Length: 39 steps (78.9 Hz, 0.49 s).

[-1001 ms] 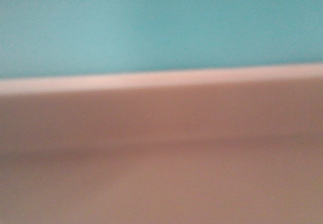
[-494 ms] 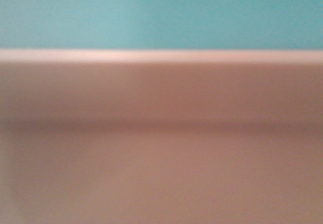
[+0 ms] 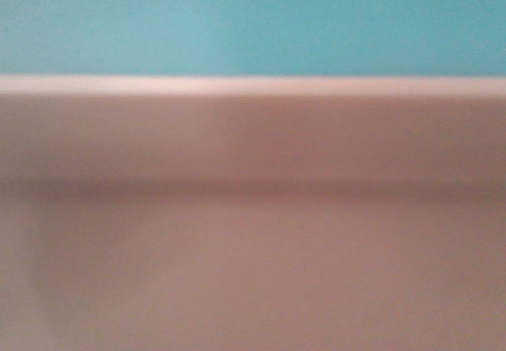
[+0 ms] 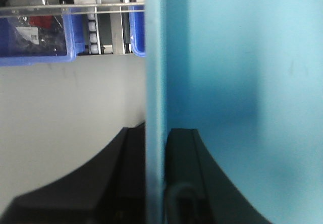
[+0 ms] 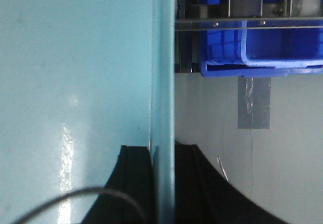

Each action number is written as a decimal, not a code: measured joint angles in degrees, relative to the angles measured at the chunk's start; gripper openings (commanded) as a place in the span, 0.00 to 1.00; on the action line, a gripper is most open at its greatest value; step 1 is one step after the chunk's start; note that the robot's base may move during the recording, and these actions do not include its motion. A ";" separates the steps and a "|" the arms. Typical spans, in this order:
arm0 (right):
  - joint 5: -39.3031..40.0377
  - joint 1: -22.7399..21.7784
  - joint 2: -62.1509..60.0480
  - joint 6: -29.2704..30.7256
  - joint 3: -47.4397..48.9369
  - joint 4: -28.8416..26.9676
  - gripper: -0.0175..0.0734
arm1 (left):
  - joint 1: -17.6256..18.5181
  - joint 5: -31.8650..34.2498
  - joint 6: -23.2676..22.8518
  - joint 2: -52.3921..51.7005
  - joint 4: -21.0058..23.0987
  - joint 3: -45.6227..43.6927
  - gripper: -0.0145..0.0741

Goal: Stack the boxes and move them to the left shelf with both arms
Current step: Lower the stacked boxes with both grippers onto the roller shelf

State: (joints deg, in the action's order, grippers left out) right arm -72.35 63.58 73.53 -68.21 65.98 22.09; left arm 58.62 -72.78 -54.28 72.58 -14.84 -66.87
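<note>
The two boxes fill the front view, very close and blurred. The sky-blue box (image 3: 253, 19) is on top, and the salmon pink box (image 3: 253, 232) is below it, its pale rim running level across the frame. In the left wrist view my left gripper (image 4: 155, 151) is shut on one side wall of the blue box (image 4: 242, 82), one black finger on each face. In the right wrist view my right gripper (image 5: 162, 156) is shut on a wall of the blue box (image 5: 75, 72) in the same way. A steel shelf (image 4: 65, 9) with white rollers (image 4: 92, 30) shows beyond the left gripper.
Dark blue ribbed crates sit on the rack, one (image 4: 35, 42) in the left wrist view and one (image 5: 262, 47) under a steel bar (image 5: 252, 24) in the right wrist view. Below them lies grey floor (image 4: 65, 108) with a grey tape patch (image 5: 254, 103).
The pink rim was slanted a second ago. It now runs level and sits higher in the front view. It has barely moved over the last half second.
</note>
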 measured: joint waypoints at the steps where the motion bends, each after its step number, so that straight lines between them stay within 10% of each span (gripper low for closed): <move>1: 0.00 0.00 0.00 0.00 0.00 0.53 0.26 | 0.11 0.00 0.00 0.00 -0.25 -0.09 0.16; 39: 11.83 -13.85 2.50 9.01 0.86 6.14 0.25 | -7.82 14.46 3.77 4.03 -5.13 -0.99 0.16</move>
State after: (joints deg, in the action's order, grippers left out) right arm -60.52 49.72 76.03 -59.21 66.84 28.23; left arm 50.80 -58.32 -50.51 76.61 -19.97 -67.86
